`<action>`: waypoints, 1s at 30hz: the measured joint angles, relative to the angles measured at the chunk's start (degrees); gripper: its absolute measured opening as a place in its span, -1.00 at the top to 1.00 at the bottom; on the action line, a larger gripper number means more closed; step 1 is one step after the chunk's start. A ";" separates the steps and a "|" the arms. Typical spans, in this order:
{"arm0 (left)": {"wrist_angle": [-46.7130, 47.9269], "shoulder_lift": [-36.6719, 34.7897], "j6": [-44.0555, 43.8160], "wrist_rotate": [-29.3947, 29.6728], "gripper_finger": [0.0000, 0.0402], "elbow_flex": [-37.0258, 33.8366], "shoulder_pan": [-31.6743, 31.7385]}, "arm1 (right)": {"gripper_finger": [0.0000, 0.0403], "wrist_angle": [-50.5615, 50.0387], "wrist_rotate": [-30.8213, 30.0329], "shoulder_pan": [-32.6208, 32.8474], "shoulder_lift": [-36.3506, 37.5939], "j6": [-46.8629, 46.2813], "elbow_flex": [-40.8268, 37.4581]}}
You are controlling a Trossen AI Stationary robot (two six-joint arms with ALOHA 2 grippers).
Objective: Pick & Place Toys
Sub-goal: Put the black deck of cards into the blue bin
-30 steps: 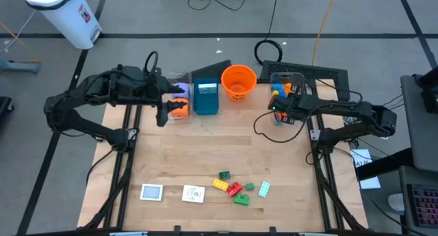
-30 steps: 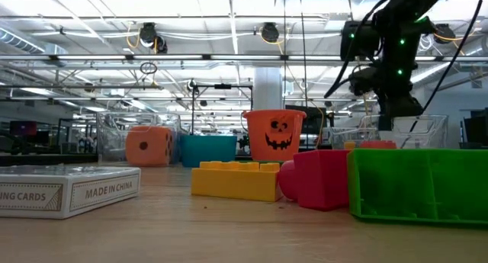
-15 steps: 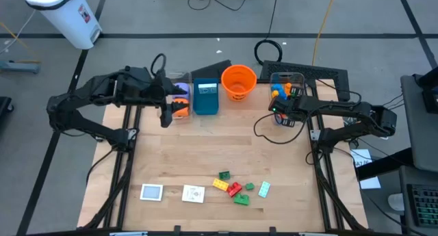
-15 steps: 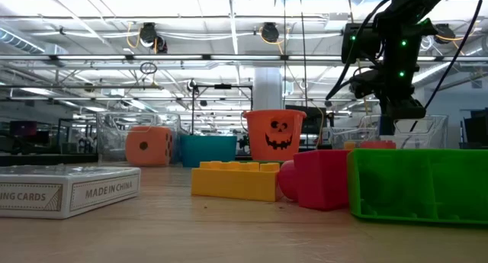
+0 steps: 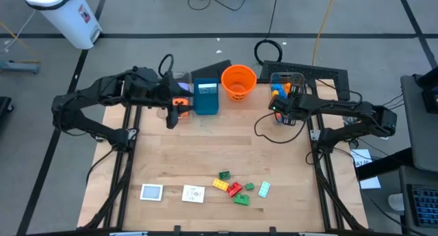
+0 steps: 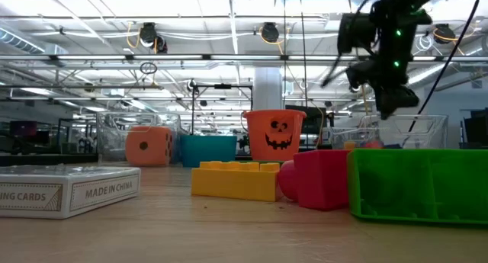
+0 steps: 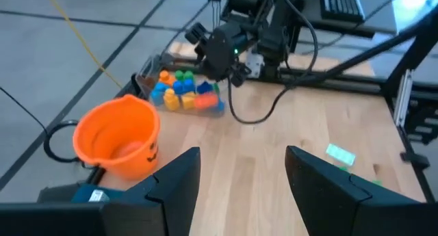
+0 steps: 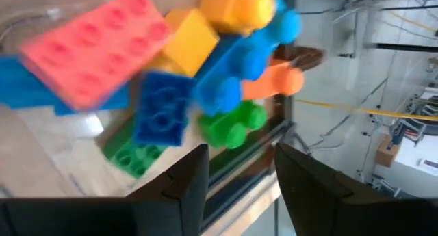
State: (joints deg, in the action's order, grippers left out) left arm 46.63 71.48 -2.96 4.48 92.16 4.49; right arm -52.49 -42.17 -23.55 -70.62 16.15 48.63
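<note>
From above, we are looking at the left gripper (image 5: 171,116) hanging over the table's far left, beside a clear bin (image 5: 179,94) holding the orange die (image 5: 180,103); the arm is covering most of that bin, so we cannot make out a second die there. The teal box (image 5: 205,97) and orange bucket (image 5: 239,82) are standing next along the far edge. The right gripper (image 5: 282,113) is hovering over another clear bin (image 5: 286,85) of mixed bricks, too small here to read its fingers. Near the front edge, loose bricks (image 5: 235,188) are lying in a cluster, with two white cards (image 5: 152,192) to their left.

At table height, we are seeing a card box (image 6: 69,188), a yellow brick (image 6: 235,179), a red one (image 6: 324,179) and a green one (image 6: 418,183) cut off at the frame's right. The right arm is blurred above the far bin.

Through the left wrist, the left gripper's fingers (image 7: 174,185) are standing apart with nothing between them.

Through the right wrist, the fingers (image 8: 185,178) are parted and empty above a close, blurred heap of bricks (image 8: 198,79); a pink-red brick (image 8: 96,48) is smeared.
</note>
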 joint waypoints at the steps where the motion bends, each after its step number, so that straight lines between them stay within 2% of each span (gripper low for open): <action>1: -0.74 -0.06 0.01 -0.01 -0.11 0.00 0.00 | 0.18 -0.41 -0.02 0.00 -0.01 -0.07 1.20; 7: -2.93 -3.31 0.29 0.03 -0.11 0.11 0.00 | 0.18 -0.49 -0.08 0.02 0.01 -0.37 11.13; 12: -3.02 -6.06 0.87 0.05 -0.11 0.05 0.00 | 0.19 4.02 0.11 0.04 0.01 -0.65 19.36; 18: -3.22 -11.45 -0.62 0.02 -0.11 0.04 -0.02 | 0.18 10.85 0.28 2.35 0.23 -8.70 26.43; 20: -3.13 -13.01 -1.84 -0.44 -0.11 0.04 -0.15 | 0.18 14.76 1.86 4.13 0.70 -10.56 27.60; 26: -3.04 -17.49 -7.08 -5.15 -0.11 0.04 -0.23 | 0.21 34.57 12.32 11.85 1.89 -12.27 27.94; 30: -1.63 -18.51 -10.42 -8.40 -0.11 0.09 -1.59 | 0.21 45.73 14.18 18.53 1.08 -17.54 27.96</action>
State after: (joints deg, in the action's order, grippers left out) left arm 45.01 52.97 -13.39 -3.92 92.25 2.90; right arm -6.76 -27.99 -5.03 -69.54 -1.38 76.59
